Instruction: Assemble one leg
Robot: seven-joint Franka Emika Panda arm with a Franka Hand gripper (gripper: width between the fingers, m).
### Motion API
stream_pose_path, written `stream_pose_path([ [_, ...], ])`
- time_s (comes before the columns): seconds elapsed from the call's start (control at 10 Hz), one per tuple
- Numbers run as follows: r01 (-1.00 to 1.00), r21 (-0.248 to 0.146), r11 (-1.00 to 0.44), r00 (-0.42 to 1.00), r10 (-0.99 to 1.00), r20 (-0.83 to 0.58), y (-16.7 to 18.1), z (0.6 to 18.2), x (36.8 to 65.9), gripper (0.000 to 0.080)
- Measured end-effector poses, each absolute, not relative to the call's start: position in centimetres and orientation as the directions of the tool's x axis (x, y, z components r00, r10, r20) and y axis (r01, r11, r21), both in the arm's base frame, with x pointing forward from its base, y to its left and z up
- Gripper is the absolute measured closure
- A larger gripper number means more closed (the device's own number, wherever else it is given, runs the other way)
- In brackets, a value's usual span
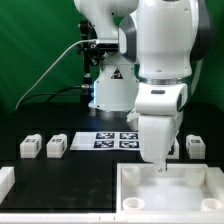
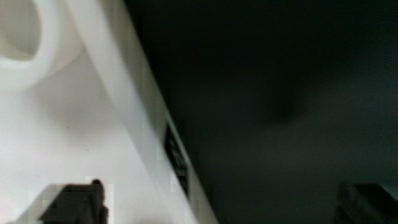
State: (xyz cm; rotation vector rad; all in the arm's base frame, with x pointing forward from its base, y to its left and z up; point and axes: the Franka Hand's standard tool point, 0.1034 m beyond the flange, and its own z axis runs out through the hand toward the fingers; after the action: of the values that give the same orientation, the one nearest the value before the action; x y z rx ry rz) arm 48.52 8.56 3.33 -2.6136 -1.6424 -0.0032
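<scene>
My gripper [image 1: 160, 164] hangs over the far rim of the large white tray-like part [image 1: 205, 190] at the front of the exterior view's right. In the wrist view the gripper [image 2: 222, 205] is open. One dark fingertip [image 2: 71, 204] is over the white part [image 2: 71, 120] and the other is over the black table. The part's edge runs between them, and nothing is held. Two small white tagged legs [image 1: 30, 147] [image 1: 55, 147] lie at the exterior view's left. A third leg [image 1: 195, 147] lies at its right, behind the tray-like part.
The marker board [image 1: 108, 140] lies flat at the middle of the table, in front of the robot's base [image 1: 110, 95]. Another white piece [image 1: 6, 182] shows at the front left edge. A round recess [image 2: 15, 40] shows in the tray-like part's corner.
</scene>
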Motion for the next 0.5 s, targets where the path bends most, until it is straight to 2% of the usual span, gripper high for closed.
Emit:
stream_pose_path([
  [0.2, 0.67, -0.058, -0.74, 0.742, 0.669, 0.03, 11.2, 4.5, 48.3, 0.015],
  [0.4, 0.461, -0.068, -0.885, 0.887, 0.461, 0.024, 15.0, 4.5, 47.5, 0.015],
  [0.5, 0.413, -0.076, -0.908, 0.911, 0.413, 0.021, 14.9, 4.5, 47.5, 0.015],
])
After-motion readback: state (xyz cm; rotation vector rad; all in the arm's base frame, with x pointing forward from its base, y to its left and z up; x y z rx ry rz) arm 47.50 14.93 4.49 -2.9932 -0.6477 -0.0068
